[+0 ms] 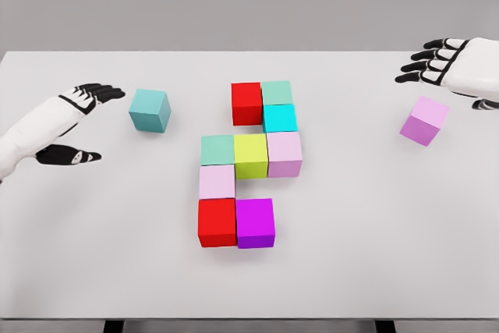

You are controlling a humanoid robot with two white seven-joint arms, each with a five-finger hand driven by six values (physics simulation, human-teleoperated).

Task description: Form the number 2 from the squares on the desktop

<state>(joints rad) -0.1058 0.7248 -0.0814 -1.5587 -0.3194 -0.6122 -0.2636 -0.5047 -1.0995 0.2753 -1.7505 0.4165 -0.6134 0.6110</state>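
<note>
Running off the frame, the left arm is cut at the lower left edge and the right arm at the right edge, so only forearm and hand of each show; the worktop shows its near edge along the bottom, where two dark legs peek out. The left hand hovers at the left side with its fingers spread wide and thumb apart, grasping nothing, its fingertips near the teal cube but not touching it; the right hand hangs at the far right, fingers loosely extended and empty, above and just beyond the lilac cube, which sits tilted and alone. In the middle the cubes stand packed together: a red cube beside a sea-green cube, a cyan cube under that; then a green cube, a yellow-green cube and a pale pink cube in a row; a pale pink block below the green one; at the bottom a red block touching a magenta cube.
</note>
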